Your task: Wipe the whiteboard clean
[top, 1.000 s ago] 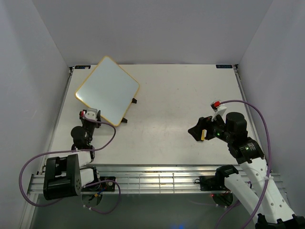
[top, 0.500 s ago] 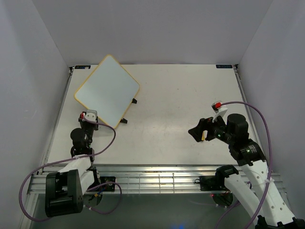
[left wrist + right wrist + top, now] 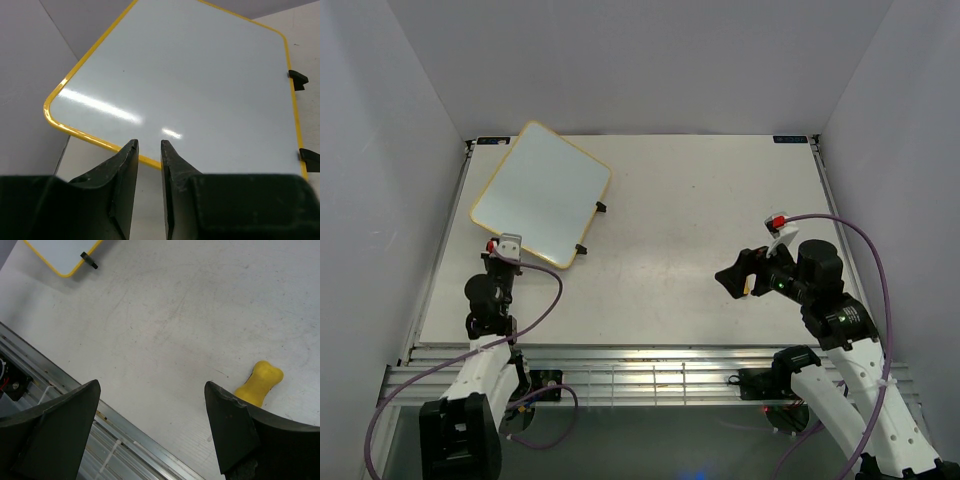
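The whiteboard (image 3: 542, 195) has a yellow frame and a blank white face. It stands tilted at the table's back left on black feet (image 3: 298, 80). My left gripper (image 3: 505, 246) is just in front of its near edge. In the left wrist view the fingertips of the left gripper (image 3: 149, 144) stand a narrow gap apart with nothing between them, and the board's yellow edge (image 3: 90, 136) lies just beyond. My right gripper (image 3: 736, 275) hovers wide open over the table's right half. A small yellow eraser (image 3: 260, 385) lies beside its right finger (image 3: 227, 420).
The whiteboard's corner (image 3: 60, 257) shows far off in the right wrist view. An aluminium rail (image 3: 640, 365) runs along the table's near edge. Grey walls close in the left, back and right sides.
The whiteboard has turned and shifted slightly left. My left arm has drawn back towards its base and its jaws have narrowed. The right arm has barely moved.
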Tool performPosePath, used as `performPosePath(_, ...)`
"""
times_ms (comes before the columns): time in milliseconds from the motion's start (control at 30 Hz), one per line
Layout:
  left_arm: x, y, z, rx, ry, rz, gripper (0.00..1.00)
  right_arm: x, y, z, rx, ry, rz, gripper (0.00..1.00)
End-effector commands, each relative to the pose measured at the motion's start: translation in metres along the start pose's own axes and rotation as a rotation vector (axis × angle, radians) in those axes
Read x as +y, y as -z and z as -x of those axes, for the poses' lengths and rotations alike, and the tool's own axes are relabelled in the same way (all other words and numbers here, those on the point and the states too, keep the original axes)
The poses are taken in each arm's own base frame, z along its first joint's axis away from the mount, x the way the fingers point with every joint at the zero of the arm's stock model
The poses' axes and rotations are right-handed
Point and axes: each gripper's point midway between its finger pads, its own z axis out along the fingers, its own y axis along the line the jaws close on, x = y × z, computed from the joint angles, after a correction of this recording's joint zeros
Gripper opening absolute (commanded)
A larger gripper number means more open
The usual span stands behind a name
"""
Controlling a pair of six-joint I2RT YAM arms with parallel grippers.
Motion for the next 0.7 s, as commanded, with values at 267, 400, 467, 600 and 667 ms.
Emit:
performPosePath(267,-0.012,0.005,0.001,0.010,-0.011,-0.027,0.41,0.005,0.002,0.005,-0.038,0.029,0.026,0.90)
performPosePath(400,-0.007,0.002,0.012,-0.005,0.016,0.020,0.66,0.006,0.001,0.006,-0.037,0.029,0.028,0.90)
performPosePath(467,-0.003,0.000,0.022,-0.018,0.041,0.047,0.98,0.004,0.000,0.005,-0.031,0.026,0.024,0.90)
performPosePath(600,0.008,0.003,0.046,-0.043,0.097,0.121,0.98,0.003,0.000,0.007,-0.032,0.025,0.015,0.90)
performPosePath(667,0.022,0.009,0.055,-0.045,0.136,0.192,0.98,0.002,-0.001,0.009,-0.028,0.023,0.003,0.90)
